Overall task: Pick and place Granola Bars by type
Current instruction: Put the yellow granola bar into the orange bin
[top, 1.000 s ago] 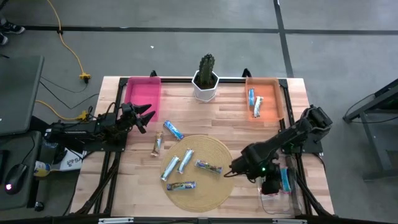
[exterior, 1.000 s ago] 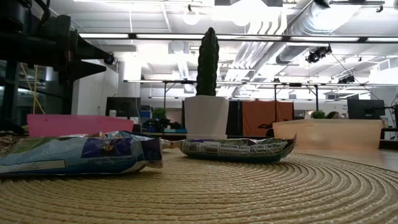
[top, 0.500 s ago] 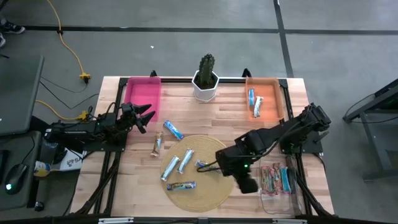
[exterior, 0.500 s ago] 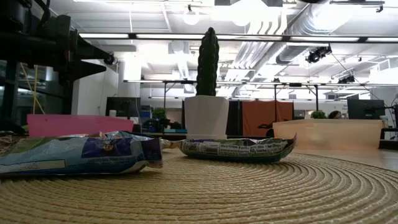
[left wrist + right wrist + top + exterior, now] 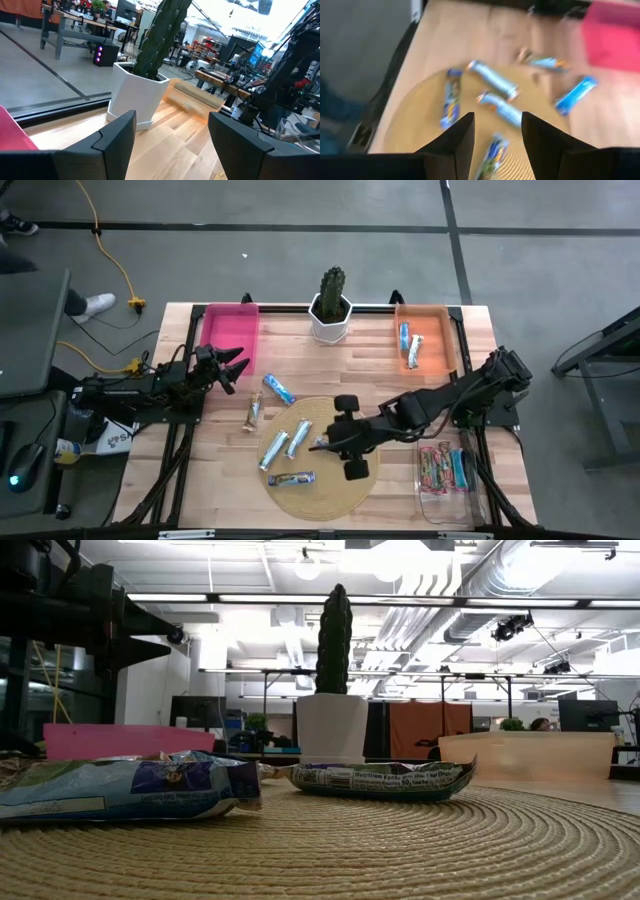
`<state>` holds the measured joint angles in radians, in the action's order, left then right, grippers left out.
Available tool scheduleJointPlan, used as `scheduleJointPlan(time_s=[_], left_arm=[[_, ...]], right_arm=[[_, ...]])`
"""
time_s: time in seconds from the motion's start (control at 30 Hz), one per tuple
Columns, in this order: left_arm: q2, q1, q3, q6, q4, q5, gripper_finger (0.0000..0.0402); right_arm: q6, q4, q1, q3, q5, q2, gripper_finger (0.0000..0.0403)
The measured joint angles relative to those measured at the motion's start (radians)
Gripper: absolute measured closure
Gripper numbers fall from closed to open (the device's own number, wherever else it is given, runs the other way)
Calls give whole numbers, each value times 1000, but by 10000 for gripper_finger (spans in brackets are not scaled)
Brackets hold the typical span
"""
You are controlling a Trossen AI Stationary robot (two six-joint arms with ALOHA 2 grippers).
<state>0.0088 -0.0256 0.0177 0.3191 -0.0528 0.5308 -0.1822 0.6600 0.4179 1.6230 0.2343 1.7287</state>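
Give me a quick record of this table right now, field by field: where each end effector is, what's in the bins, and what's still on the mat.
right end effector: open, empty, above the woven mat, by a dark-wrapped bar
left end effector: open, empty, waiting beside the pink bin
pink bin: no bars visible
orange bin: two bars
clear bin: several bars
on mat: four bars
off mat: two bars on bare wood
cactus pot: back edge, between the bins

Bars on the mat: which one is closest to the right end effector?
The multicoloured bar at the mat's right side, right beside the right end effector. The two blue bars lie farther left, and the fourth bar sits lower left.
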Motion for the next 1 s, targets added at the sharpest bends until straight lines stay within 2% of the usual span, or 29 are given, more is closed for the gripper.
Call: scheduleJointPlan(time_s=[0.27, 0.4, 0.5, 0.87, 0.93, 1.0], left_arm=[[0, 0, 0, 0, 0, 0, 156], [0, 0, 0, -27, 0, 13, 156], [0, 0, 0, -26, 0, 22, 156], [0, 0, 0, -23, 0, 17, 156], [0, 0, 0, -23, 0, 17, 156], [0, 0, 0, -23, 0, 17, 156]], right_arm=[[8, -125, -3, 0, 178, 1, 257], [0, -171, -37, -1, 198, 11, 258], [-91, -203, -80, -1, 149, 28, 258], [-617, -289, -223, -1, -111, 127, 260], [-643, -286, -240, -1, -190, 143, 260], [-575, -292, -252, -2, -265, 158, 260]])
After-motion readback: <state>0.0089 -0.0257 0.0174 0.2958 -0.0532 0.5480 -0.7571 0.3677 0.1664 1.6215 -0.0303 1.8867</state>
